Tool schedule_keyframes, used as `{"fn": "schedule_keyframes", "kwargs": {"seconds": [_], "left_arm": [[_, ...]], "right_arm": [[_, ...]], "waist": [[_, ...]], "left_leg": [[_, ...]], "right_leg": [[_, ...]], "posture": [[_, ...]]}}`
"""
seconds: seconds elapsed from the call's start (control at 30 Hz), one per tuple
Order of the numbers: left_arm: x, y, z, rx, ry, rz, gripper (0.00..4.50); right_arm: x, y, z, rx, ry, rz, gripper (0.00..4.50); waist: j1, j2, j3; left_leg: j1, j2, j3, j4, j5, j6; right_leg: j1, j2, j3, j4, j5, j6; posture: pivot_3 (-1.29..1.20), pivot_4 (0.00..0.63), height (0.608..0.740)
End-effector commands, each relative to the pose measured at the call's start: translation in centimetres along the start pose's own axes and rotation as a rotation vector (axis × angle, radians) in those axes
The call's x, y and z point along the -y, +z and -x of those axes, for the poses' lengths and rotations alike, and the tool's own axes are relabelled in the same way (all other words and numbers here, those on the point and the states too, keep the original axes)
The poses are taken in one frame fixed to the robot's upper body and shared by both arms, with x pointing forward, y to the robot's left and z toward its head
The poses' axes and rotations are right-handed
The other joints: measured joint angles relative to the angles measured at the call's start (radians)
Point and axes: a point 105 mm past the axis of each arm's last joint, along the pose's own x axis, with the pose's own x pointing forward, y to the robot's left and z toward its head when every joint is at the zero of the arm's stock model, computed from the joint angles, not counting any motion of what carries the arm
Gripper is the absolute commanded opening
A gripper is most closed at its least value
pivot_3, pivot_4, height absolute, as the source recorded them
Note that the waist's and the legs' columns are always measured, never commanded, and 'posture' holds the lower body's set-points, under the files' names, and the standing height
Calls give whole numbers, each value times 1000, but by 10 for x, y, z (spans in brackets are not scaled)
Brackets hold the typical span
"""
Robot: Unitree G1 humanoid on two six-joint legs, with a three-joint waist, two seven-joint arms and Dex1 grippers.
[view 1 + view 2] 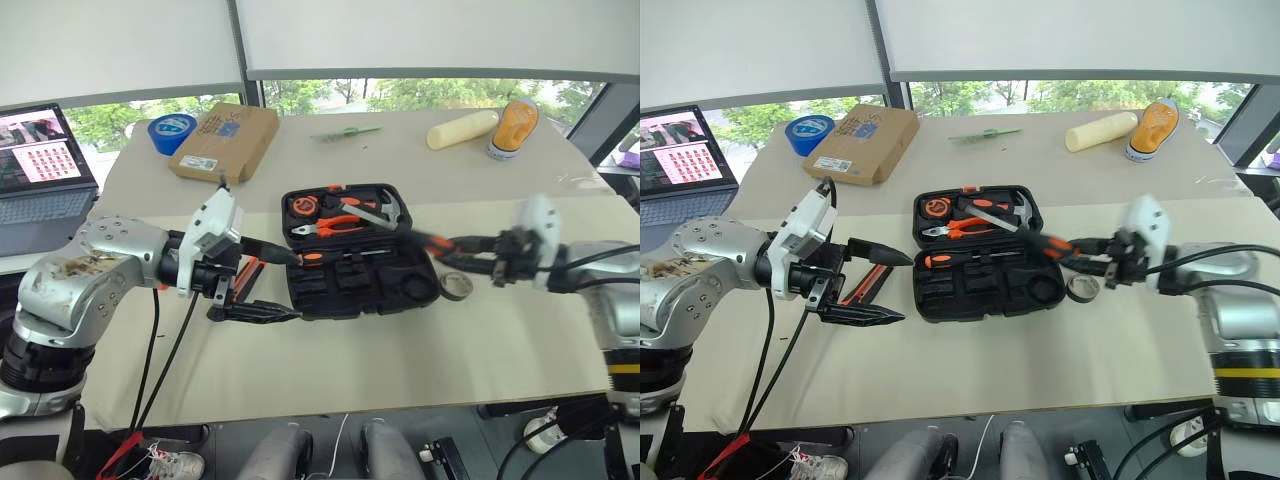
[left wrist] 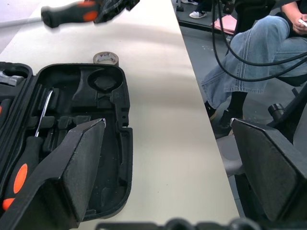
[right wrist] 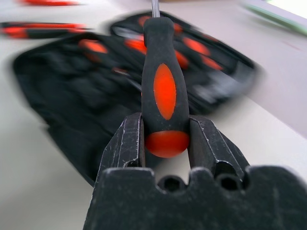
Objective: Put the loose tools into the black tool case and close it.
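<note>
1. Progress check: the black tool case sits open in the middle of the table. Its far half holds the pliers, hammer and tape measure. One black-and-orange screwdriver already lies in a slot of the near half.
2. The right claw is clamped on the butt end of a second black-and-orange screwdriver, shaft pointing toward the case. It hangs above the case's right edge, so I'd call this the carry-in step, not yet seated.
3. The left claw is spread wide with nothing in it, just off the case's left side.
4. Left to do, as far as I can tell: the small dark tape ring lies on the table right beside the case's right edge, near the round recess that looks made for it. More orange-and-black stuff lies on the table behind the left claw, probably the knife or the slim screwdriver. After that the lid needs shutting.
5. Hard to see: the left claw and arm cover most of those leftover items, so I can't say which tools or how many. The right wrist view blurs the case badly, so slot details are mush. A seated person's legs show past the table edge in the left wrist view, cut off by the frame.
</note>
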Motion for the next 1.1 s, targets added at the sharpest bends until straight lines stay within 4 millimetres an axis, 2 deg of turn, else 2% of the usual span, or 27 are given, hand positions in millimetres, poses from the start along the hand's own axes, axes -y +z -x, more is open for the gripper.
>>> {"fn": "schedule_keyframes", "kwargs": {"seconds": [0.03, 0.17, 0.47, 0.83, 0.9, 0.97, 1.1], "left_arm": [[-1, 5, 1, 2, 0, -40, 4500], [-3, 5, 3, -2, 15, -48, 4500], [-1, 1, 6, -5, 44, -50, 4500], [0, 0, 8, -9, 63, -59, 4500], [0, -1, 8, -11, 65, -60, 4500], [-1, -1, 8, -11, 66, -63, 4500], [-1, 0, 7, -13, 67, -70, 4500]], "right_arm": [[7, 1, -14, -39, 60, 168, 934], [17, -8, -25, -93, 108, 308, 934], [34, -7, -35, -129, 159, 491, 934], [52, -14, -35, -207, 125, 502, 934], [52, -11, -37, -190, 122, 503, 1943], [52, -7, -39, -171, 120, 501, 2582], [54, 18, -47, -30, 91, 435, 3906]], "waist": [[1, 0, 0], [0, 0, 0], [-6, 0, 1], [-7, 0, 1], [-7, 0, 1], [-8, 0, 1], [-10, 0, 1]], "left_leg": [[0, 0, 0, 1, 0, 0], [-1, -2, 1, 1, 0, 0], [-1, 0, 1, -1, 1, -1], [-1, 1, 1, -1, 2, -2], [-1, 1, 1, -1, 2, -2], [-1, 2, 1, -1, 2, -2], [-1, 4, 1, -1, 2, -3]], "right_leg": [[0, 0, 0, 0, 0, 0], [-1, -1, 0, 0, 0, 0], [-3, 1, 1, 1, 0, -1], [-5, 2, 1, 3, 0, -2], [-5, 2, 1, 2, 0, -2], [-5, 3, 1, 2, 1, -3], [-6, 5, 1, 2, 1, -4]], "posture": [[0, 150, 735], [0, 150, 735], [0, 150, 735], [0, 150, 735], [0, 150, 735], [0, 150, 735], [0, 150, 735]]}}
